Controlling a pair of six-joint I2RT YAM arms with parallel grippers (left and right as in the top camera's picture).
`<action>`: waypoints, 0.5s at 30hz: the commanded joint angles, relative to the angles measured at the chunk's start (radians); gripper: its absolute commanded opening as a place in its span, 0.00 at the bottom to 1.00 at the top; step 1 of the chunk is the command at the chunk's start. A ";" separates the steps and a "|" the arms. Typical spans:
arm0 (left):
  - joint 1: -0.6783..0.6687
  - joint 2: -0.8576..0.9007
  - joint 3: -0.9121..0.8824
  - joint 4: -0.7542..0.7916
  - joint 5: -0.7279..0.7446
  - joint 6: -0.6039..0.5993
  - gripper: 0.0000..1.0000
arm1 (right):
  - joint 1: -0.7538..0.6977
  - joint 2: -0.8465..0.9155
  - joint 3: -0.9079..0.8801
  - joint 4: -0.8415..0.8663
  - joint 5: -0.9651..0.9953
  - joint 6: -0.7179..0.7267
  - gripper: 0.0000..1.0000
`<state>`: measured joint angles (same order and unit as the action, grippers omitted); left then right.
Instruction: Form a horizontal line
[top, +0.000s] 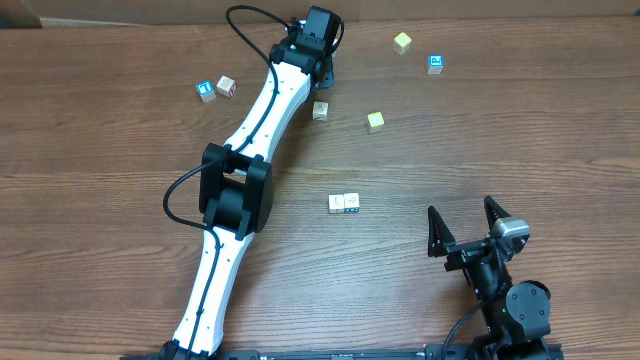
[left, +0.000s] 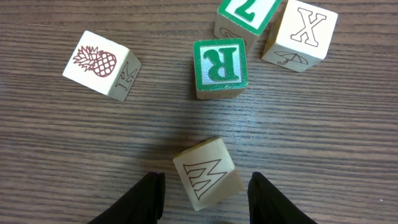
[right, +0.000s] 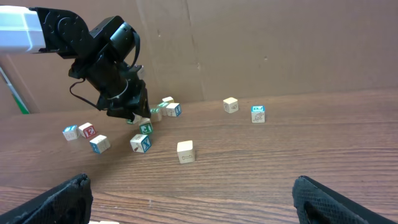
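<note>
Wooden M cube (left: 205, 173) between half-open left jaws, green R cube (left: 219, 65) close ahead; right jaws wide, empty.

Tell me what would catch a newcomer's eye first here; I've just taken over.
The left arm reaches to the far side of the table, where the left gripper straddles the M cube, slim gaps either side. At mid-table sits a two-cube row, touching edge to edge, with loose cubes scattered beyond. The right gripper hangs wide open at the near right.
</note>
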<state>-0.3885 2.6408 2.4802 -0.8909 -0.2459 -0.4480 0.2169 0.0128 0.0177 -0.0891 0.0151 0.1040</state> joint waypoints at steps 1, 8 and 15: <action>0.002 0.022 -0.010 0.005 -0.027 -0.005 0.45 | 0.005 -0.010 -0.010 0.006 0.002 -0.004 1.00; 0.002 0.022 -0.011 0.014 -0.022 -0.032 0.50 | 0.005 -0.010 -0.010 0.006 0.002 -0.004 1.00; -0.001 0.055 -0.011 0.013 -0.025 -0.043 0.53 | 0.005 -0.010 -0.010 0.006 0.002 -0.004 1.00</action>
<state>-0.3885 2.6453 2.4786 -0.8787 -0.2516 -0.4709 0.2169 0.0128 0.0177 -0.0891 0.0147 0.1036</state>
